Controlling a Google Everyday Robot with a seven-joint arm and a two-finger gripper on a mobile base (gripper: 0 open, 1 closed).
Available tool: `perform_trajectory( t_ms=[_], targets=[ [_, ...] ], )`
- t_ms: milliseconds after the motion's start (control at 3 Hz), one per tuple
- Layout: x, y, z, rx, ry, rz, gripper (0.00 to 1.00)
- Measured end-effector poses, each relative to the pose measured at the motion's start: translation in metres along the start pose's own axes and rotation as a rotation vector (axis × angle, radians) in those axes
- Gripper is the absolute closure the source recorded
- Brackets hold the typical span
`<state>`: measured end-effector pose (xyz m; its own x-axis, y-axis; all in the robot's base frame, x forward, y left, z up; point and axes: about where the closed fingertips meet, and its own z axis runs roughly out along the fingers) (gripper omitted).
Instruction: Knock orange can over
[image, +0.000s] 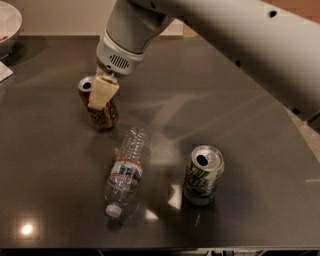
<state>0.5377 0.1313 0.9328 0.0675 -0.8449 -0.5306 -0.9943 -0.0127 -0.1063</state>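
The orange can (102, 114) is on the dark table (240, 125) at the left. It is tilted, with its silver top (86, 85) leaning back-left. My gripper (102, 95) comes down from the big white arm (210, 25) and is shut on the can. One cream finger (104, 91) lies across the can's front; the other is hidden behind it. I cannot tell whether the can's base touches the table.
A clear plastic bottle (127, 172) lies on its side just in front of the can. A green-and-white can (202, 175) stands upright at the right. A white bowl (7, 25) is at the back left corner. The table's front edge runs along the bottom.
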Motion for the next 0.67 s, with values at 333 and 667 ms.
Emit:
perform_trajectory(
  t_ms=[333,667],
  targets=[
    [0.025,-0.034,-0.021,0.048,0.066,0.000,1.00],
    [0.053,-0.056,-0.037,0.079,0.162,0.000,1.00]
  ],
)
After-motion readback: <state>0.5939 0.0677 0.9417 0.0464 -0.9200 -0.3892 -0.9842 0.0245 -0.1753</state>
